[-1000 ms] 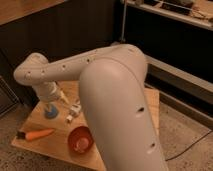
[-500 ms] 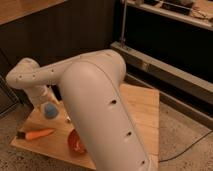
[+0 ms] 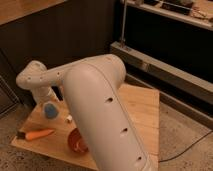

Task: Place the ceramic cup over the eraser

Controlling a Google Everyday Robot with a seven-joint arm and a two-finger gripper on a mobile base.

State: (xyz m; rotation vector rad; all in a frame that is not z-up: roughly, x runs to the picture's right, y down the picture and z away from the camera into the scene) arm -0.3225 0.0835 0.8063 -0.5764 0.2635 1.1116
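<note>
The small light-blue ceramic cup (image 3: 50, 112) stands below the end of my arm on the left part of the wooden table (image 3: 142, 107). My gripper (image 3: 49, 106) reaches down from the white wrist and is part open above the cup. Just right of the cup a small block with a pale top, apparently the eraser (image 3: 69, 119), stands on the table; its dark body is hard to make out. Cup and eraser are close but apart.
An orange carrot (image 3: 38, 134) lies near the table's front left edge. A reddish-brown bowl (image 3: 76, 141) sits at the front, half hidden by my big white arm link (image 3: 105, 115). A dark cabinet and a metal rail stand behind.
My arm has moved and my large arm link now covers more of the table and bowl. The cup has stayed in its place on the table, the gripper sinking towards it.
</note>
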